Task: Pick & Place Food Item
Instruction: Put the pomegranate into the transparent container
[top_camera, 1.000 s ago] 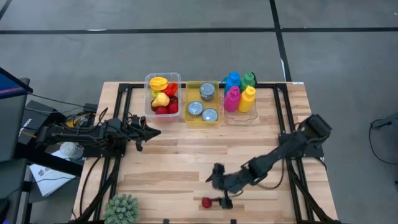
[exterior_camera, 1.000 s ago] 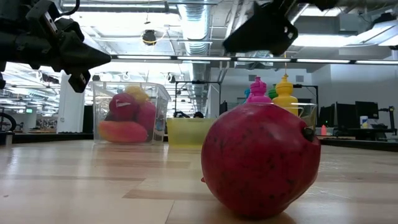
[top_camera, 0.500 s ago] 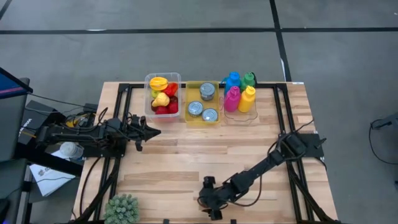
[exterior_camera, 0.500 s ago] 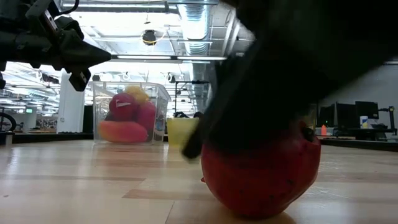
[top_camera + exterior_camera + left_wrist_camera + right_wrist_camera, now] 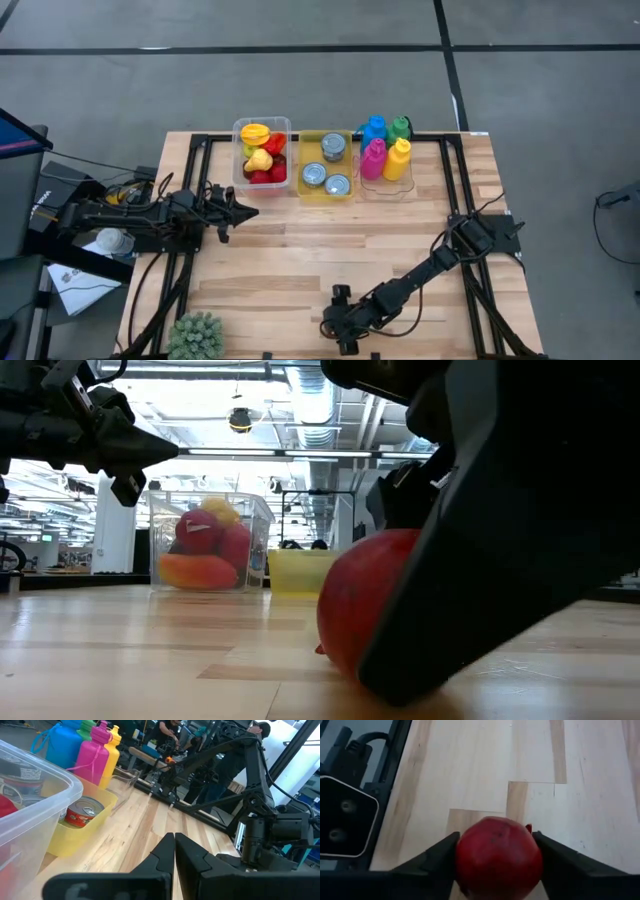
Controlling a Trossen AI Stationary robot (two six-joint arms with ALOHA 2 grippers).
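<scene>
Two fingers of the right pincer [image 5: 497, 857] touch both sides of the red pomegranate [image 5: 498, 856], which sits on the counter [image 5: 485, 765] near its front edge. Left pincer [image 5: 243, 211] is pressed together, waiting above the counter's left side.

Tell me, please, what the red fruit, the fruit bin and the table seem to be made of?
Red fruit: probably plastic, since its speckled skin looks smooth with a dull sheen. Fruit bin: clear plastic; its contents show through. Table: pale wood planks with visible grain and seams.
</scene>
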